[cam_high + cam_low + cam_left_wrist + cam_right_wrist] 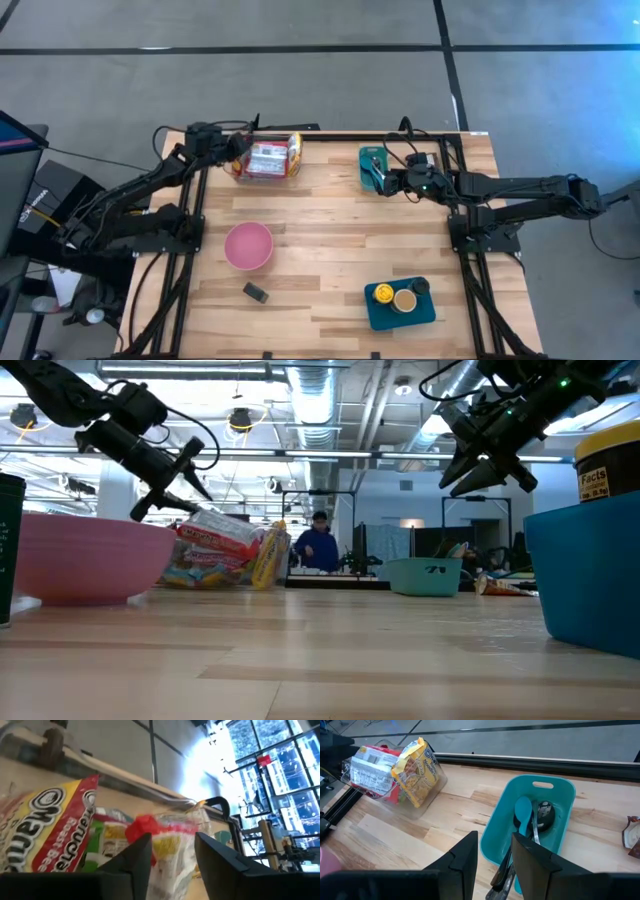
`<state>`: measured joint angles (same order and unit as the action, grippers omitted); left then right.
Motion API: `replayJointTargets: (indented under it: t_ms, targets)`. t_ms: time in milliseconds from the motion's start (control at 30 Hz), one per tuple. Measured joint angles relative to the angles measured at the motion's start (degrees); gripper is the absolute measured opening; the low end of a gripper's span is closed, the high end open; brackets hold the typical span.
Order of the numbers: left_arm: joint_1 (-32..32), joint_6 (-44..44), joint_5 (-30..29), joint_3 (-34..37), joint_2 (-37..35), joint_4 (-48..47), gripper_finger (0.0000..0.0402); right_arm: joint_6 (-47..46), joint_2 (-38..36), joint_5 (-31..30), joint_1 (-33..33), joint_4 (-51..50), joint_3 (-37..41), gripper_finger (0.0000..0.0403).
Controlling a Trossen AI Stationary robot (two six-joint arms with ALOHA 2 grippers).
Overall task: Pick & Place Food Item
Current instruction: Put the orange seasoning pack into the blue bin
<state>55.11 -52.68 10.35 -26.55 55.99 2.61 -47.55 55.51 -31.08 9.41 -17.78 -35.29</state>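
My left gripper (170,490) hangs just above the table's far left edge, fingers parted a little with nothing between them. The clear bin of noodle packets (267,158) lies right beside its tips on the wooden table (330,250), not held. I count two yellow packets in it, perhaps more, since the plastic blurs them. My right gripper (381,181) hovers over one teal utensil bin (555,820), fingers slightly apart and empty. One pink bowl (248,245) sits nearer the front.

One camera is looking straight down on my surface (330,250); another is looking level across it, both showing the noodle packets (268,158).
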Motion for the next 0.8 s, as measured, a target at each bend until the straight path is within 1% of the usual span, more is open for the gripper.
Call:
replayJointTargets:
  t_ms: [167,333,533,800]
  targets:
    - [0.5,-0.1,-0.1,0.0,-0.3,3.3,0.0171,0.0,0.0,0.0,0.0,0.0,0.0,0.0113]
    - [0.5,-0.2,-1.5,0.0,-1.4,6.2,0.0172,0.0,0.0,0.0,0.0,0.0,0.0,0.0113]
    - [-0.3,-0.1,-1.0,0.0,-3.3,9.2,0.0148,0.0,0.0,0.0,0.0,0.0,0.0,0.0113]
    - [-4.9,1.7,-0.9,0.0,-6.8,11.3,0.0090,0.1,0.0,0.0,0.0,0.0,0.0,0.0113]
